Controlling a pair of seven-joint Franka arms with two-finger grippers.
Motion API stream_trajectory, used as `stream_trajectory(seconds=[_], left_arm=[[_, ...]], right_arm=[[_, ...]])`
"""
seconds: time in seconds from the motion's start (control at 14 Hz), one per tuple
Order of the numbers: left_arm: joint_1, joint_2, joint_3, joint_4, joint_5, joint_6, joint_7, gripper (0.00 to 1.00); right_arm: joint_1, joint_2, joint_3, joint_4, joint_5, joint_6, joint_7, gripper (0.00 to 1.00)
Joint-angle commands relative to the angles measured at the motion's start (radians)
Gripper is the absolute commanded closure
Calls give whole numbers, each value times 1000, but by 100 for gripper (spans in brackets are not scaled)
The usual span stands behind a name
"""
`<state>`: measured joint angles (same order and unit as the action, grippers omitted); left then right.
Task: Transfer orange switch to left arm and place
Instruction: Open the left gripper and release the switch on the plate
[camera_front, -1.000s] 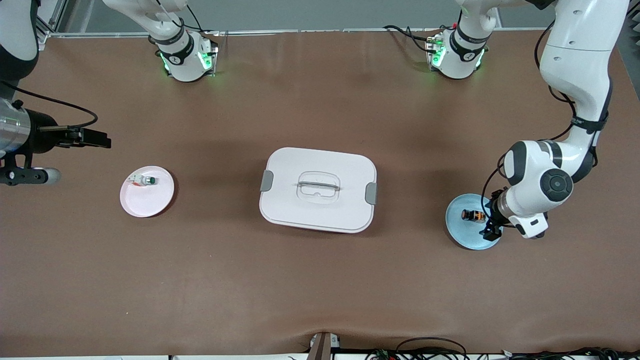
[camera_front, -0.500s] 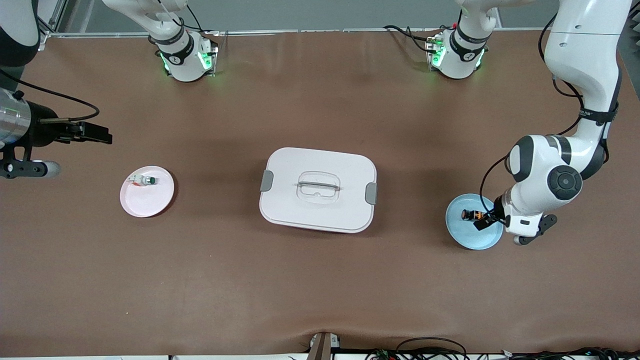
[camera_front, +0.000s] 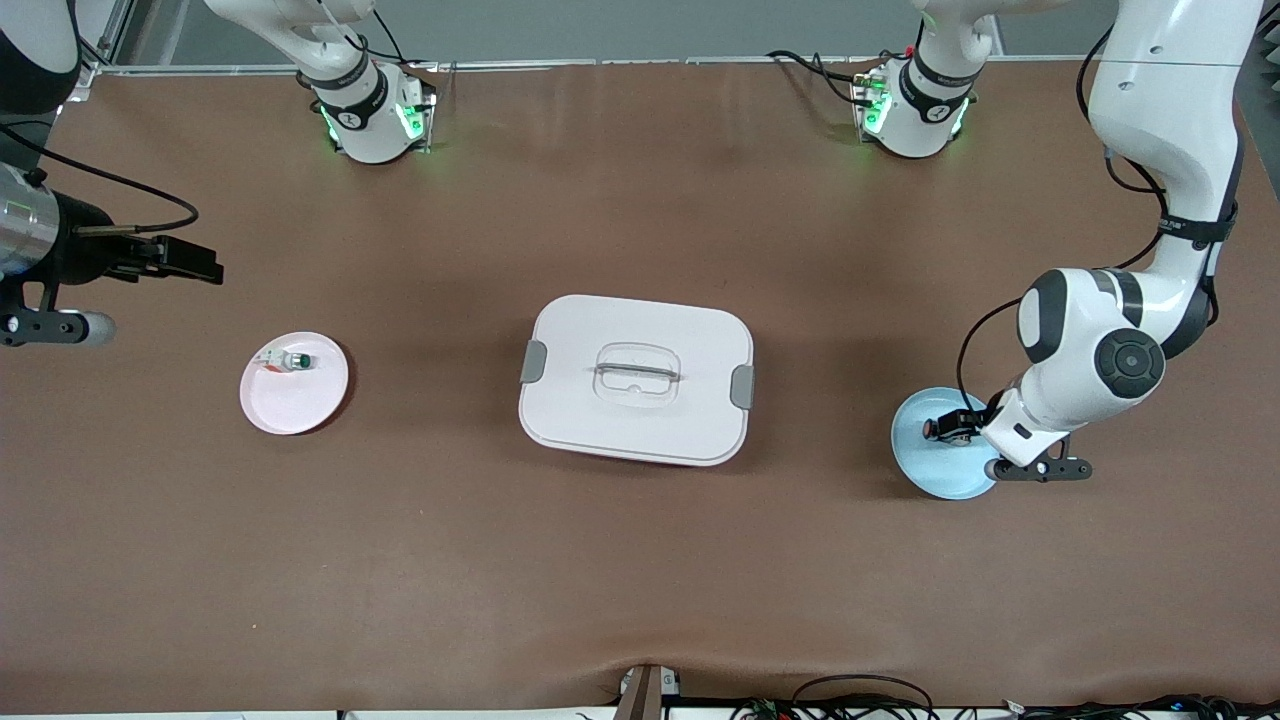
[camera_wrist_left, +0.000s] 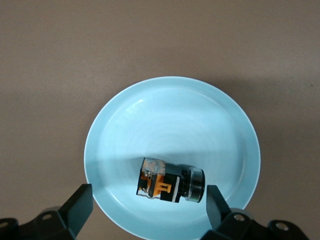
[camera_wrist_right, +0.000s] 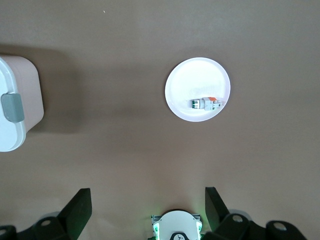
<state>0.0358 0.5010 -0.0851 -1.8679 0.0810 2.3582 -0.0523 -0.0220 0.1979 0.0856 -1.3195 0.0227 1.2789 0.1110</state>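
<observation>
Left claw (camera_wrist_left: 145, 207) is hanging wide open, empty, straddling the orange switch (camera_wrist_left: 170, 181) on the blue plate (camera_wrist_left: 150, 115), clear of the box (camera_front: 636, 378); right claw (camera_wrist_right: 145, 210), open and empty, is waiting over the counter (camera_front: 640, 560).

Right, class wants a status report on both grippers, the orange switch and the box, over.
Left gripper open over blue plate. Orange switch lying on it, ungripped. Right gripper open, waiting at its end. Box mid-table between plates.
</observation>
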Motion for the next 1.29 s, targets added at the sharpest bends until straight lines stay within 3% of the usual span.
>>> stream_trajectory(seconds=[0.0, 0.21, 0.64, 0.86, 1.21], left_arm=[[-1, -18, -1, -8, 6, -17, 25, 0], [-2, -19, -2, -5, 5, -19, 25, 0], [1, -47, -1, 12, 8, -20, 20, 0], [10, -123, 1, -5, 6, -42, 25, 0], [19, -269, -1, -7, 6, -224, 23, 0]], right_arm=[[0, -83, 0, -108, 13, 68, 21, 0], [2, -133, 0, -178, 13, 131, 22, 0], [-4, -153, -3, -201, 45, 164, 50, 0], [-1, -248, -3, -340, 45, 288, 49, 0], [-4, -258, -4, -356, 45, 306, 47, 0]])
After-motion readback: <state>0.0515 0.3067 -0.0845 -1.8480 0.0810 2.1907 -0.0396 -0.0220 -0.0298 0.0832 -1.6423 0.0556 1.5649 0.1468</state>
